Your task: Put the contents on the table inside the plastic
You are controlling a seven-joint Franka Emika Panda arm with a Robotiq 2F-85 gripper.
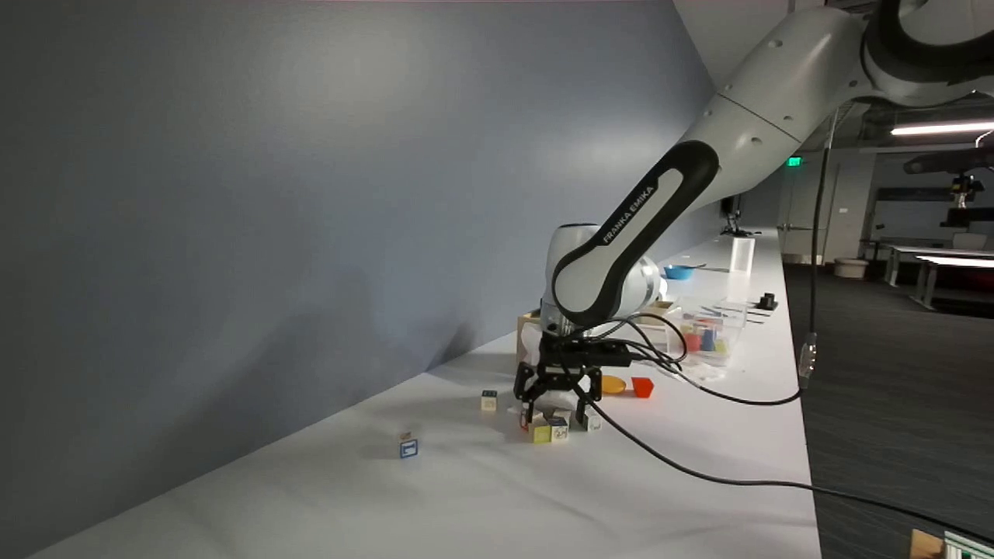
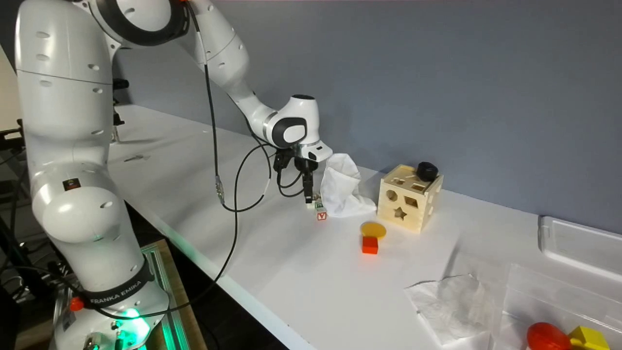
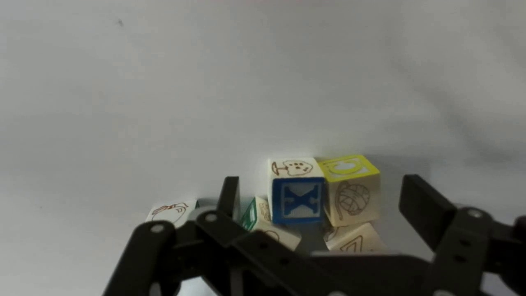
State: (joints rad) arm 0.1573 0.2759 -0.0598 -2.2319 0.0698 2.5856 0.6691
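The X block (image 3: 298, 193) and the yellow block (image 3: 350, 191) sit side by side on the table (image 1: 466, 505), touching each other. Both are in the gap of the gripper (image 3: 321, 191), whose fingers (image 3: 229, 197) stand apart, with space between each finger and the pair. A green-edged block (image 3: 269, 230) and an angled block (image 3: 357, 239) lie just beside the pair; the gripper hides part of each. Beyond one finger lies a picture block (image 3: 170, 211), also partly hidden.

In an exterior view, a small block (image 1: 488, 401) stands near the group and a blue-framed block (image 1: 408, 446) well apart from it. A red V block (image 2: 321, 214) is next to the white bag (image 2: 342, 192); whether they touch, I cannot tell. Near the bag stands the wooden box (image 2: 403, 206), with a black piece (image 2: 427, 171) resting on top. A yellow disc (image 2: 373, 229) lies in front of it, a red piece (image 2: 370, 246) just beside the disc. Farther along, a crumpled sheet (image 2: 452, 306) lies beside the clear box (image 2: 559, 296), which holds a red toy (image 2: 548, 336) and a yellow toy (image 2: 589, 337). A blue bowl (image 1: 679, 272) stands well apart from the blocks.
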